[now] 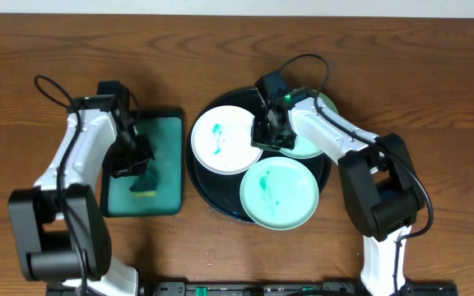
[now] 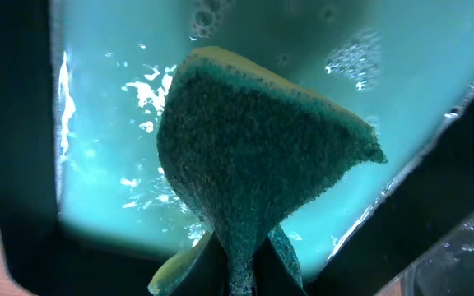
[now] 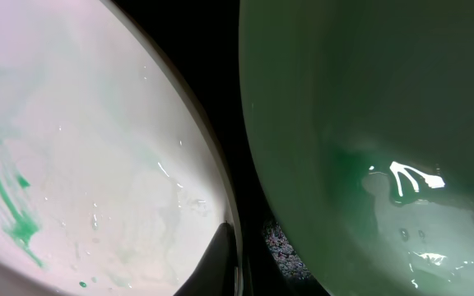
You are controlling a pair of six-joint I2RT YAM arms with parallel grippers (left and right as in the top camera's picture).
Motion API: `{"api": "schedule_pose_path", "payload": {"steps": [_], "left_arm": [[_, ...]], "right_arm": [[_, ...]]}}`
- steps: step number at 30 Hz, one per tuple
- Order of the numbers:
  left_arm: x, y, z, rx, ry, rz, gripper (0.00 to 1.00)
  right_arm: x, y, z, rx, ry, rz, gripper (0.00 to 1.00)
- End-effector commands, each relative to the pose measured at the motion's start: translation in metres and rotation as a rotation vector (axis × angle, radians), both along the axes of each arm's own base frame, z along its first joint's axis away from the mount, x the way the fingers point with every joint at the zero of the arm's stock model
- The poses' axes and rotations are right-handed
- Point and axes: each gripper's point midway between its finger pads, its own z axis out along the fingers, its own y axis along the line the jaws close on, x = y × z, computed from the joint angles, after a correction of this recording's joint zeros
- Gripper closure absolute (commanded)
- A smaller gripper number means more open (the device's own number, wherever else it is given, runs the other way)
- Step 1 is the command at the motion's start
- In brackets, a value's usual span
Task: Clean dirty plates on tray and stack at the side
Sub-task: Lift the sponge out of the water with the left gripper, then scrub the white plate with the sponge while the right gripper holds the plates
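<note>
The round black tray (image 1: 212, 193) carries three plates. A white plate (image 1: 220, 140) (image 3: 81, 148) with teal smears lies at its left. In front lies a mint plate (image 1: 279, 193), also smeared. A second mint plate (image 1: 311, 141) (image 3: 369, 107) sits at the back right, partly under my right arm. My right gripper (image 1: 268, 134) (image 3: 249, 271) is shut and low over the gap between the white plate and the back mint plate; one dark finger (image 3: 219, 261) shows by the white rim. My left gripper (image 1: 138, 160) (image 2: 241, 267) is shut on a green-and-yellow sponge (image 2: 253, 156) above the soapy water.
A rectangular dark green tray (image 1: 167, 131) with foamy water (image 2: 105, 164) stands left of the black tray. Bare wooden table (image 1: 434, 99) lies around both trays.
</note>
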Motion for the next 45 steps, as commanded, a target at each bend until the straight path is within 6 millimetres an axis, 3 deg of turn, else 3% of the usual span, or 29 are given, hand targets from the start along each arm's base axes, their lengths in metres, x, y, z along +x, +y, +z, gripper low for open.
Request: {"api": "schedule_pose_path", "payload": {"steps": [1, 3, 10, 13, 17, 18, 22, 27, 37, 40, 45], "left_arm": [[0.005, -0.005, 0.007, -0.033, -0.029, 0.022, 0.93], [0.012, -0.013, 0.014, -0.077, -0.073, 0.005, 0.93], [0.035, -0.045, 0.064, -0.144, -0.316, -0.064, 0.93], [0.039, -0.068, 0.070, -0.156, -0.351, -0.109, 0.93], [0.045, -0.102, 0.059, -0.177, -0.347, -0.159, 0.93], [0.048, -0.116, 0.050, -0.185, -0.340, -0.180, 0.93], [0.055, -0.140, 0.027, -0.195, -0.319, -0.212, 0.93], [0.063, -0.155, -0.006, -0.195, -0.287, -0.227, 0.93], [0.079, -0.161, -0.041, -0.201, -0.281, -0.199, 0.93], [0.077, -0.169, -0.046, -0.226, -0.262, -0.210, 0.93], [0.077, -0.202, -0.039, -0.342, -0.293, -0.258, 0.93]], "right_arm": [[-0.011, 0.004, -0.015, -0.023, 0.033, 0.049, 0.99], [-0.011, 0.004, -0.015, -0.022, 0.032, 0.049, 0.99], [-0.011, 0.004, -0.015, -0.022, 0.032, 0.049, 0.99], [-0.011, 0.004, -0.015, -0.022, 0.031, 0.050, 0.99], [-0.012, 0.003, -0.015, -0.023, 0.034, 0.050, 0.99], [-0.013, 0.003, -0.015, -0.026, 0.040, 0.050, 0.99], [-0.016, 0.001, -0.015, -0.031, 0.052, 0.050, 0.99], [-0.020, 0.002, -0.015, -0.037, 0.063, 0.055, 0.99], [-0.036, 0.015, -0.016, -0.047, 0.079, 0.127, 0.99], [-0.042, 0.021, -0.016, -0.049, 0.079, 0.149, 0.99], [-0.047, 0.029, -0.016, -0.048, 0.074, 0.172, 0.99]]}}
